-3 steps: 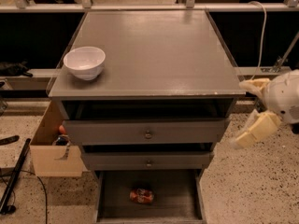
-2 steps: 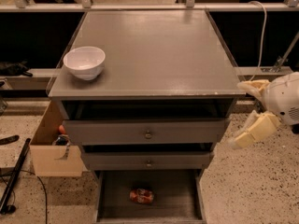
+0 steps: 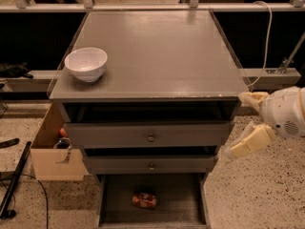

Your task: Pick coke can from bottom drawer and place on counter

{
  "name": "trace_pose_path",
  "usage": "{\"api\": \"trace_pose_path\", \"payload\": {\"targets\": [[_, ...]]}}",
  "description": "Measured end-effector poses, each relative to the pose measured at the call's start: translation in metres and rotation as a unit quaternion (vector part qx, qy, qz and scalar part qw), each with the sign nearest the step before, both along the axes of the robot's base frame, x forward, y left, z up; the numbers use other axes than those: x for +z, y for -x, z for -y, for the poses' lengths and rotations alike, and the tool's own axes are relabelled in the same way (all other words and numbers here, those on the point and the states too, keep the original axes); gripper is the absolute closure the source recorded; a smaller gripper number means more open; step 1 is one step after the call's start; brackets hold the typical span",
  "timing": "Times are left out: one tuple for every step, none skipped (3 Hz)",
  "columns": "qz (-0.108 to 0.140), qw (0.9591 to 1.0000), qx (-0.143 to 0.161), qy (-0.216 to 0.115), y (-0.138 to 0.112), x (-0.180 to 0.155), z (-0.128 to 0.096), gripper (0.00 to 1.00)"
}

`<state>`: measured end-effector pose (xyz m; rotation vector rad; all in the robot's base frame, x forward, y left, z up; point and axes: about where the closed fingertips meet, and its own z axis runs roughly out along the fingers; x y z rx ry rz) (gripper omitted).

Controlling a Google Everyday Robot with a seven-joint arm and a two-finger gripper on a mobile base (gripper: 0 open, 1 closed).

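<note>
Just at the reaching step, with the gripper [image 3: 235,125] wide open and empty by the right side of the cabinet [image 3: 151,138], well apart from the coke can [image 3: 144,200] lying in the pulled-out bottom drawer [image 3: 178,202]; next, likely down and left to grab it, counter [image 3: 157,51] later.

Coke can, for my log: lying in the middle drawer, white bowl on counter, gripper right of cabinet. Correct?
No: camera view shows the coke can lying in the bottom drawer. White bowl on the counter, gripper right of the cabinet: both correct.
</note>
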<state>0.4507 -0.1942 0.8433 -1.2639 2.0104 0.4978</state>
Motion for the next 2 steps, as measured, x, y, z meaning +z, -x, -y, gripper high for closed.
{"api": "trace_pose_path", "payload": {"targets": [[-0.015,0.9980,-0.039,-0.048,0.011,-0.052,-0.018,0.00],[-0.026,0.9931,-0.078,-0.083,0.015,-0.106,-0.027,0.00]]}}
